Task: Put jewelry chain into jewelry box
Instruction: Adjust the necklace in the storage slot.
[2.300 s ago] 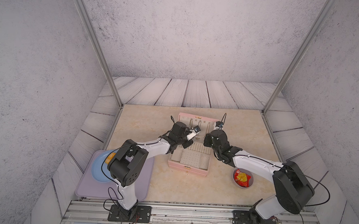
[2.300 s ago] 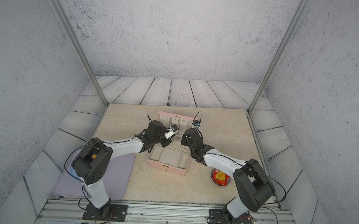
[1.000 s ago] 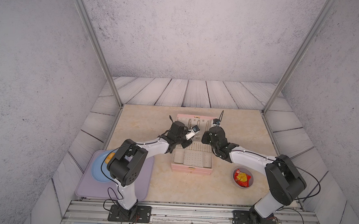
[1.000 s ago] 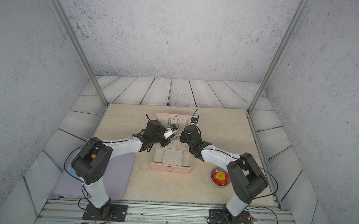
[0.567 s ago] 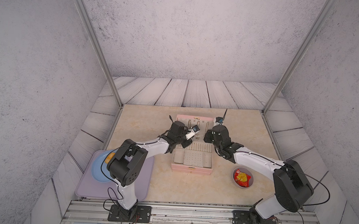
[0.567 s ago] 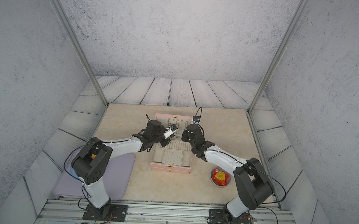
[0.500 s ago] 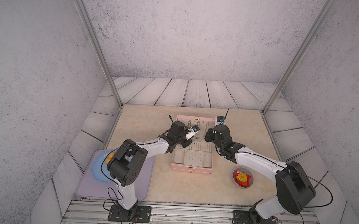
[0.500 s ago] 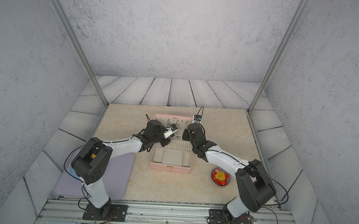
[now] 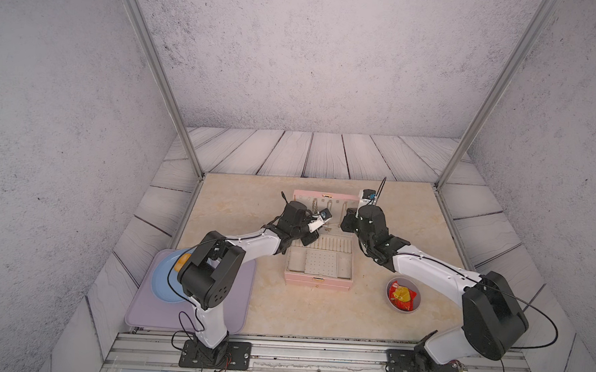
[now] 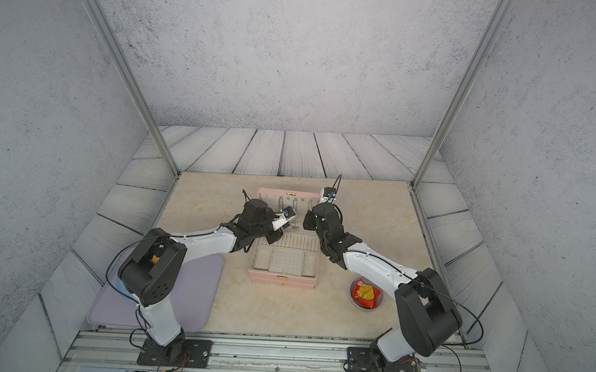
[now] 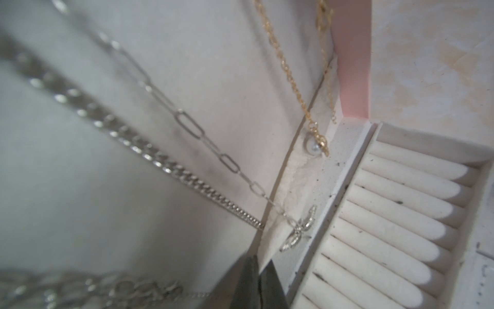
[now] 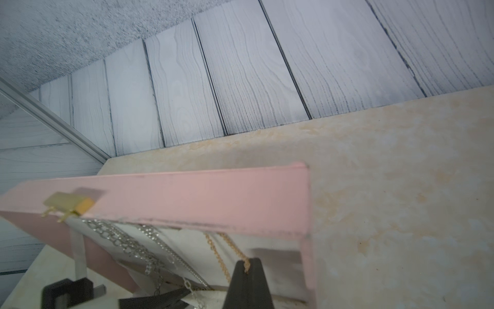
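Observation:
The pale pink jewelry box (image 9: 316,283) (image 10: 282,279) stands open mid-table with its lid upright at the back. The thin gold jewelry chain (image 11: 288,75) (image 12: 215,250) hangs inside the lid near its right edge, ending in a pale bead (image 11: 311,145). My right gripper (image 12: 247,263) is shut on one strand of that chain, just below the lid's top rim (image 12: 200,198). My left gripper (image 11: 258,266) is shut at the foot of the lid lining, beside the butterfly pendant (image 11: 298,232); the pale edge of the lining pocket is pinched between its fingers. Both arms meet over the box's back half in both top views.
A thick silvery chain (image 11: 171,171) and a long-link chain hang in the lid too. Ring rolls (image 11: 401,214) fill the back of the tray. A grey bowl with a red packet (image 9: 403,295) sits right; a purple mat (image 9: 150,312) with a blue plate (image 9: 160,281) lies left.
The box, skewed at first, has turned square to the table. My right gripper has shifted a little right and toward the lid. The left arm has barely moved.

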